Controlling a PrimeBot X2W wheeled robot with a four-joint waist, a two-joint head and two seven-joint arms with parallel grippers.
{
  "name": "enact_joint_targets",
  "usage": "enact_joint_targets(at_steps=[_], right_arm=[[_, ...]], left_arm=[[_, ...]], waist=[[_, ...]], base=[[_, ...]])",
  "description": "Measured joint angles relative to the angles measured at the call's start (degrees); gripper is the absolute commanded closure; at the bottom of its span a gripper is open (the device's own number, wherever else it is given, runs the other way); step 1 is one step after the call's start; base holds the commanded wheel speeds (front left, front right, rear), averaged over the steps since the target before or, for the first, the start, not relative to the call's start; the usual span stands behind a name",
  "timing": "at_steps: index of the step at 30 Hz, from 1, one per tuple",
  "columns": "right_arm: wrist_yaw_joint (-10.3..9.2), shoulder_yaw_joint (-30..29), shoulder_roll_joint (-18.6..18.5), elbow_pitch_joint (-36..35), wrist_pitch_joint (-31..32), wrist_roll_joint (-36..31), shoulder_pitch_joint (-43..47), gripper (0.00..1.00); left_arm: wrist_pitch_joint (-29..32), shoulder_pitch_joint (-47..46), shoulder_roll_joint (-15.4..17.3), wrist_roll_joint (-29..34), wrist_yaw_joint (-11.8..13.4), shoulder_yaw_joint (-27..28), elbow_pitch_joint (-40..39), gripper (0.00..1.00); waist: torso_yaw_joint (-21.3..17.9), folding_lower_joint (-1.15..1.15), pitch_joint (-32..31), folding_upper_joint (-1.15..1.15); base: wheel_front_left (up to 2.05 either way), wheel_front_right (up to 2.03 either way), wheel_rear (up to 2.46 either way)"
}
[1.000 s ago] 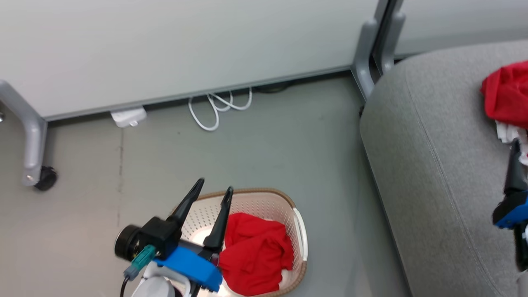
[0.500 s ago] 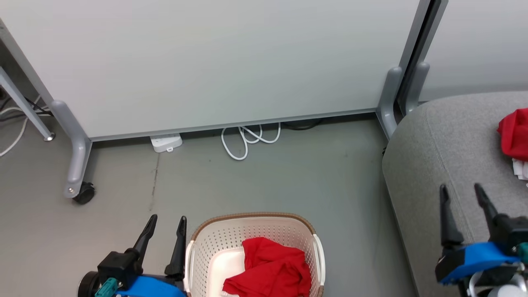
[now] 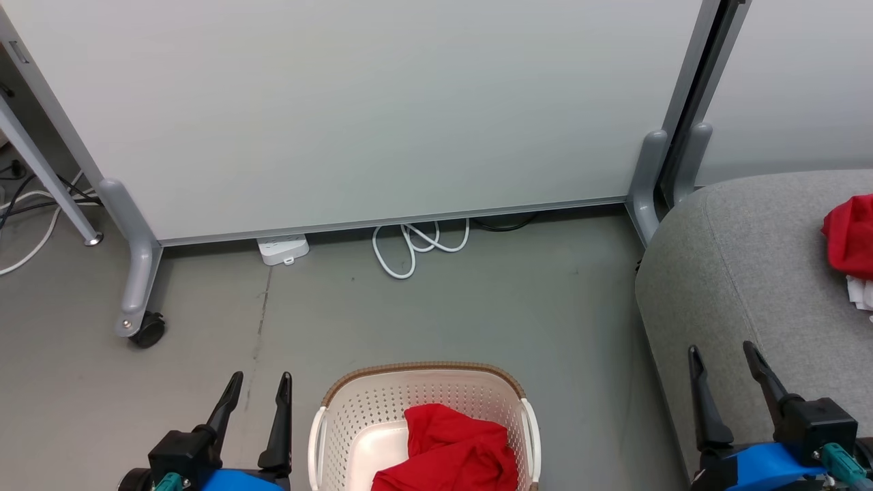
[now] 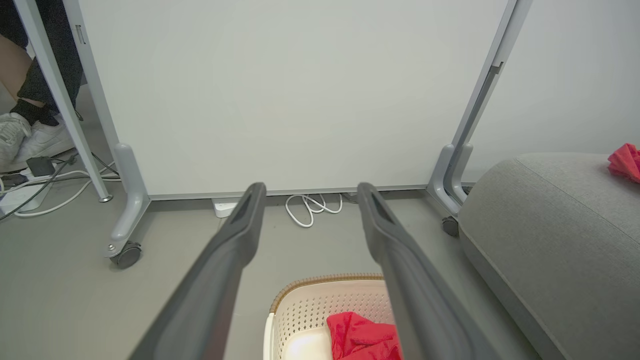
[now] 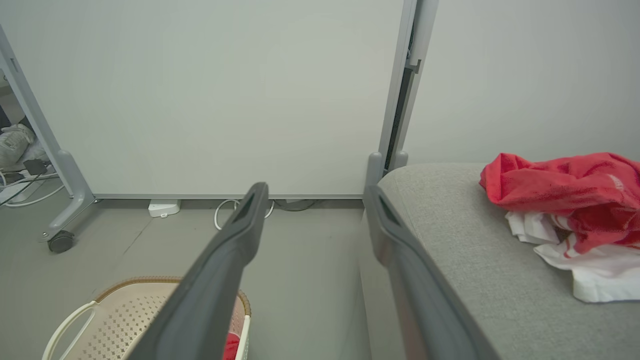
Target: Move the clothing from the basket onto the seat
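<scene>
The left gripper (image 3: 261, 376) and right gripper (image 3: 721, 348) are spread and empty. One red garment (image 3: 453, 450) is left in the basket (image 3: 423, 368), right of the left gripper. Other clothing (image 5: 565, 185) already lies on the seat (image 3: 743, 273) beyond the right gripper.

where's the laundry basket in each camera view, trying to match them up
Head view: laundry basket at bottom centre, cut by the lower edge.
Left wrist view: bottom centre, a little right, cut by the lower edge.
Right wrist view: bottom left corner.
Shared landmark: the black castor under the partition's foot, up-left of the basket's centre in each.
</scene>
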Motion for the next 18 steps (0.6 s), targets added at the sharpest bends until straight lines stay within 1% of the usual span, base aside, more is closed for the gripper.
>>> enact_joint_targets(at_steps=[18], right_arm=[[0.0,1.0,0.1,0.2,0.4,1.2,0.3,0.0]], left_arm=[[0.0,0.0,-0.3,0.5,-0.5,0.5,0.6,0.0]], waist=[[0.4,0.0,1.0,0.0]], base=[[0.0,0.0,0.0]])
